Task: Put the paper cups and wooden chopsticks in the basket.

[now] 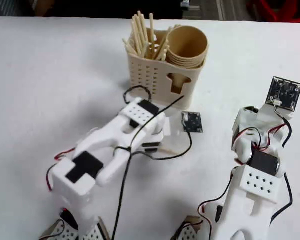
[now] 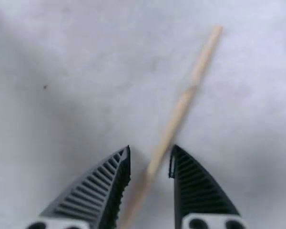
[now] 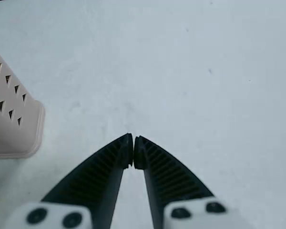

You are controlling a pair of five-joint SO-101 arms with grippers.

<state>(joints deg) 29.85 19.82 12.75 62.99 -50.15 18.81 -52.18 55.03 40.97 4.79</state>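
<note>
- Table point(image 1: 40, 75): white top; carries everything listed below.
- Left arm point(image 1: 105, 150): white, stretched toward the basket's near side, ending just short of it.
- Right arm point(image 1: 255, 185): white, off to the basket's right side and well apart from it.
- Basket point(image 1: 150, 75): cream plastic with perforated walls, upright at the far middle of the table. One corner point(image 3: 14, 119) also shows in the right wrist view.
- Cups point(image 1: 187, 47): tan paper, nested in a stack, standing in the basket's right-hand part.
- Chopsticks point(image 1: 142, 32): a wooden bundle standing on end in the basket's left-hand part, tips fanning above the rim.
- Loose chopstick point(image 2: 181, 105): one piece, flat on the table (not yet in the basket), its near end running in between the left gripper's fingers.
- Left gripper point(image 2: 150, 150): black ribbed fingers apart, one on each side of the loose chopstick, with a gap showing on each side.
- Right gripper point(image 3: 133, 143): fingertips together, nothing between them, over bare table beside the basket.
</note>
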